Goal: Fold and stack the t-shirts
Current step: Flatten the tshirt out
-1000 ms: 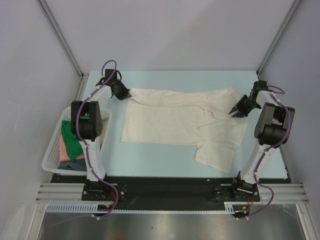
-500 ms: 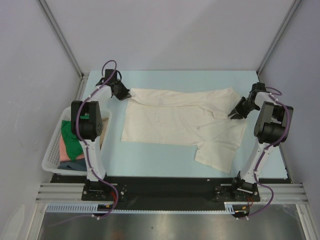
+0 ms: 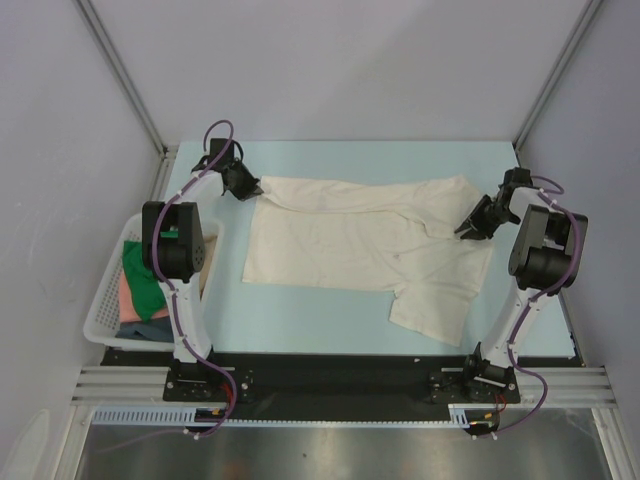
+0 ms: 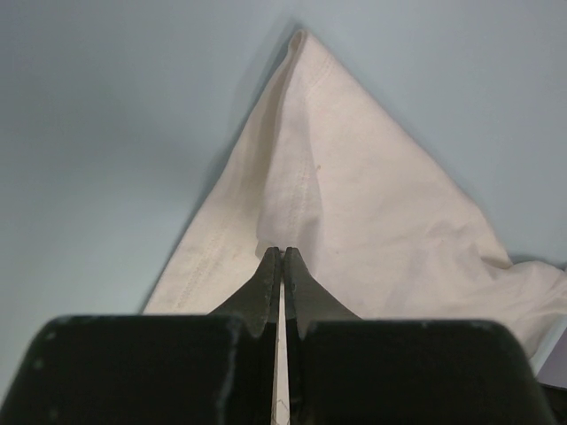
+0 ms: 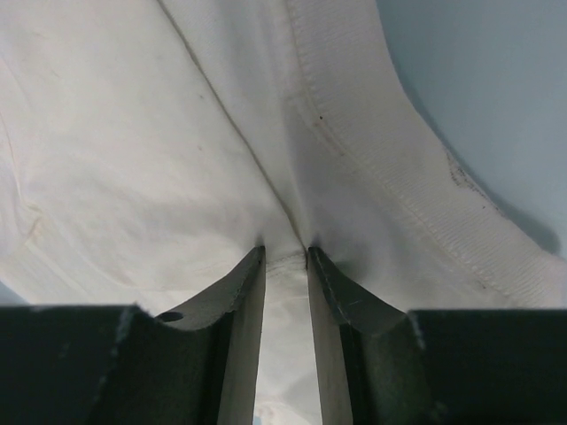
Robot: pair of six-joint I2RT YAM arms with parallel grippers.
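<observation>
Top external view: the cream shirt lies spread on the light blue table, from the middle toward the far side. Its body runs left to right, and one flap reaches toward the near edge on the right. The left gripper is at the shirt's far left corner. The right gripper is at the shirt's right edge, near its far right corner.

A white basket stands at the table's left edge, partly behind the left arm. It holds a green shirt, a pink shirt and, at its near end, a blue shirt, all bunched together.

In the left wrist view the fingers are pressed together with a thin strip of cream cloth in the slit. The shirt's corner stretches away from the tips to a point, with a hem along its left side.

In the right wrist view the fingers stand slightly apart, straddling a fold of the cream cloth. Creases run in toward the tips, and a stitched hem band curves past on the right, with bare table beyond it.
</observation>
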